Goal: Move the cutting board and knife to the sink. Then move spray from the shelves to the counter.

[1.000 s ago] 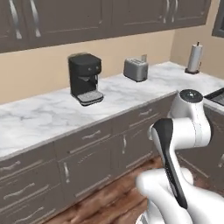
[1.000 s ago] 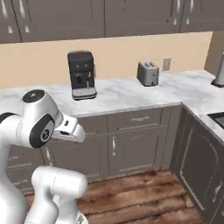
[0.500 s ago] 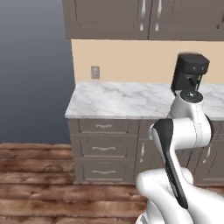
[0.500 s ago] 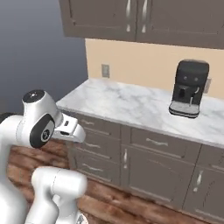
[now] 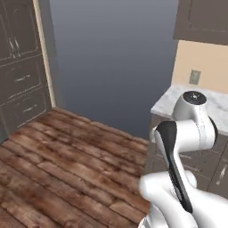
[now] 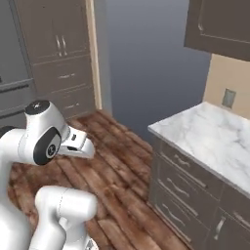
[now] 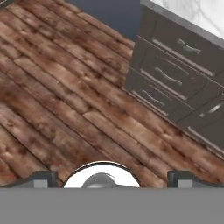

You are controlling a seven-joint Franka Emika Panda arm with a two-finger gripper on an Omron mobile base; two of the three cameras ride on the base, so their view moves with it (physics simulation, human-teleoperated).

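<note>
The hand (image 7: pixel 112 179), fingertips spread wide and grasping nothing, pointed down at the wooden floor (image 7: pixel 65 100), while the marble worktop (image 6: pixel 210 139) lay to its right, bare of cutting board or knife, so their bearing could not be judged.

We are turning left with the base: the coffee machine and toaster are dropping from sight, leaving the counter (image 6: pixel 205 134) end and wooden floor (image 5: pixel 67 156).
</note>
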